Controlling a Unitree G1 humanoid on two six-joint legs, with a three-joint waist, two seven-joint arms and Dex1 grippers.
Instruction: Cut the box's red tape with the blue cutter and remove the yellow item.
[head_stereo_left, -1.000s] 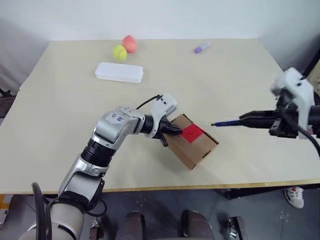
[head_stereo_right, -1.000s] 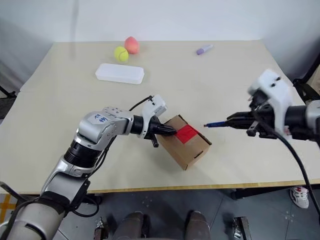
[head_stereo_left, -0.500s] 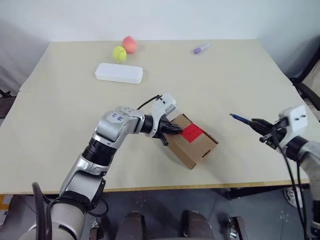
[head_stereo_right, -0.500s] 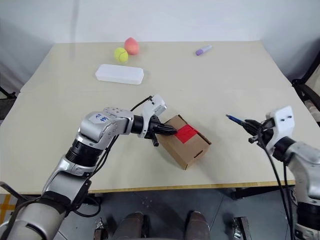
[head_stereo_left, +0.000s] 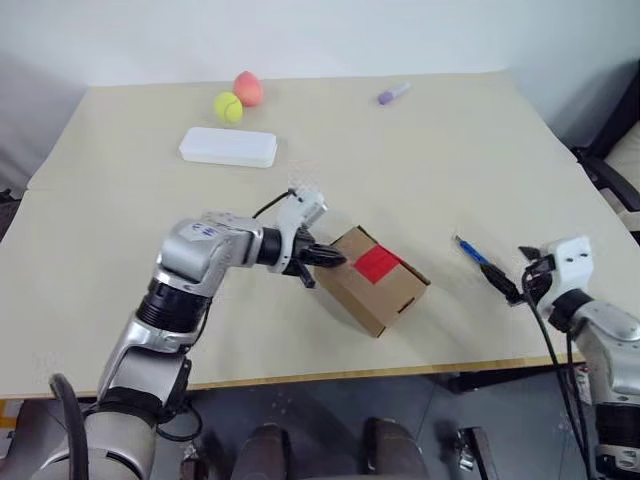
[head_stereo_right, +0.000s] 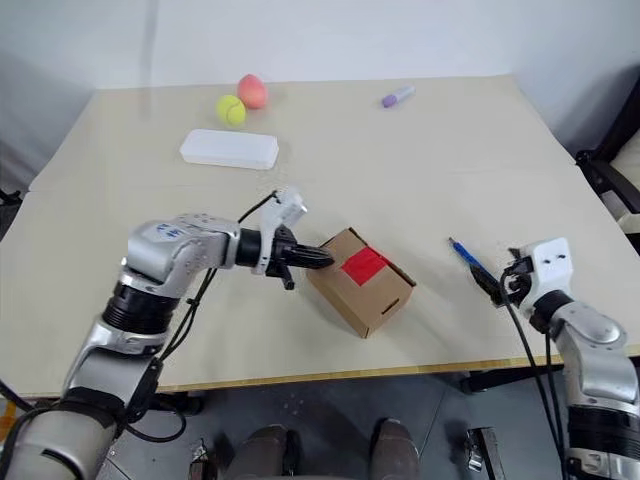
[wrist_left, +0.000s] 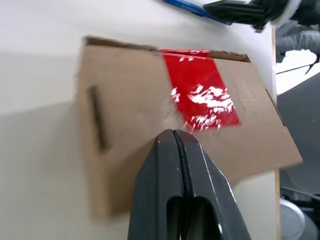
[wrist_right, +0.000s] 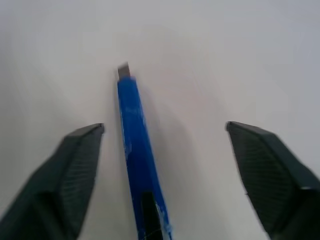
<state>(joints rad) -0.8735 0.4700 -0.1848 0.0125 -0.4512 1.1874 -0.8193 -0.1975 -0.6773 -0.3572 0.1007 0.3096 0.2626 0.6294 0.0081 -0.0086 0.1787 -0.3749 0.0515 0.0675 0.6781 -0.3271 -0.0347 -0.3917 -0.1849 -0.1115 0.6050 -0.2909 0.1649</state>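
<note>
The brown box (head_stereo_left: 385, 292) lies skewed near the table's front, flaps shut, with the red tape (head_stereo_left: 378, 264) across its top seam. My left gripper (head_stereo_left: 333, 260) is shut and empty, its tips at the box's left top edge, just short of the tape (wrist_left: 200, 85). The blue cutter (head_stereo_left: 470, 250) lies flat on the table to the right of the box. My right gripper (wrist_right: 164, 126) is open around the cutter's (wrist_right: 135, 145) dark rear end, and its fingers (wrist_right: 75, 165) stand wide apart and clear of it. The yellow item is hidden.
At the table's far side lie a flat white case (head_stereo_left: 228, 147), a yellow-green tennis ball (head_stereo_left: 227, 106), a pink-orange ball (head_stereo_left: 247, 87) and a purple marker (head_stereo_left: 392, 93). The table's front edge (head_stereo_left: 330, 378) runs just beyond the box. A dark chair (head_stereo_left: 610, 160) stands at the right.
My right gripper came down to the table on the right and opened, letting go of the blue cutter, which now lies flat. My left gripper drew back slightly leftwards off the box top.
</note>
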